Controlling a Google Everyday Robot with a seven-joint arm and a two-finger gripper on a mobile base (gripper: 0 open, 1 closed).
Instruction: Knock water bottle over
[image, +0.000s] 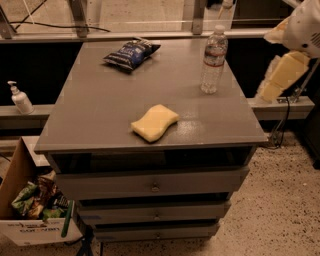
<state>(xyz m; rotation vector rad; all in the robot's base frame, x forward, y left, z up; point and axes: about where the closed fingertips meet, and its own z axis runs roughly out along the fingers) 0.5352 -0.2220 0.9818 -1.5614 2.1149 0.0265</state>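
Observation:
The water bottle stands upright near the far right edge of the grey cabinet top. It is clear ribbed plastic with a white cap and a red-and-white label band. My gripper, with pale yellow fingers, hangs off the cabinet's right side, to the right of the bottle and at about its height. It is apart from the bottle. The white arm reaches in from the upper right corner.
A yellow sponge lies near the front middle of the top. A dark blue snack bag lies at the far left. A white pump bottle stands on a ledge left. A box of snacks sits on the floor.

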